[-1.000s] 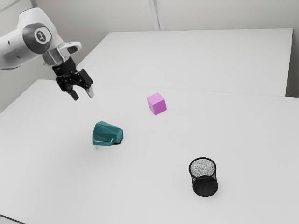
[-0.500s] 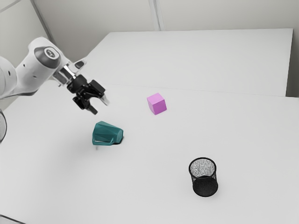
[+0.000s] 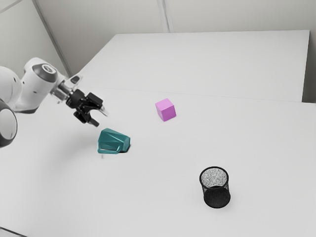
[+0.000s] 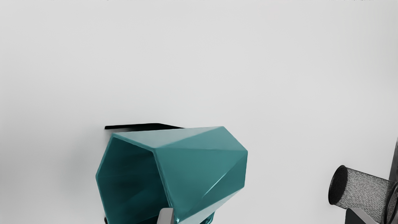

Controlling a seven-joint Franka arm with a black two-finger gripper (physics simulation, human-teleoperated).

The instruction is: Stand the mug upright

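Exterior view, left to right. Arm [image 3: 37, 84] comes in from the exterior view's left (white shell, grey rings at the joints), tilted down toward the table [image 3: 148, 192]. On its end: black gripper [image 3: 99, 118], angled down and toward the exterior view's right. Fingers well apart, so it's open and empty (wrist view agrees, wide gap between the tips). It's near the mug, above the tabletop, with table surface visible between the two in the exterior view.

Next, the mug [image 3: 113, 141]: teal, faceted, lying on its side on the table. Mouth toward the exterior view's left, base toward the exterior view's right, handle on the side nearer the exterior camera. So, tipped over, not upright.

Then the pink-purple cube [image 3: 166, 110], on the table, farther from the exterior camera than the mug (well apart from it).

Last, toward the exterior view's right: black mesh cup [image 3: 216, 192], upright, open top, nearer the exterior camera than mug and cube.

Wrist view: we look partly into the mug's dark inside. One fingertip [image 4: 165, 217] overlaps the mug's rim (contact? can't tell), the other overlaps the mesh cup (just line of sight, the cup is well off).
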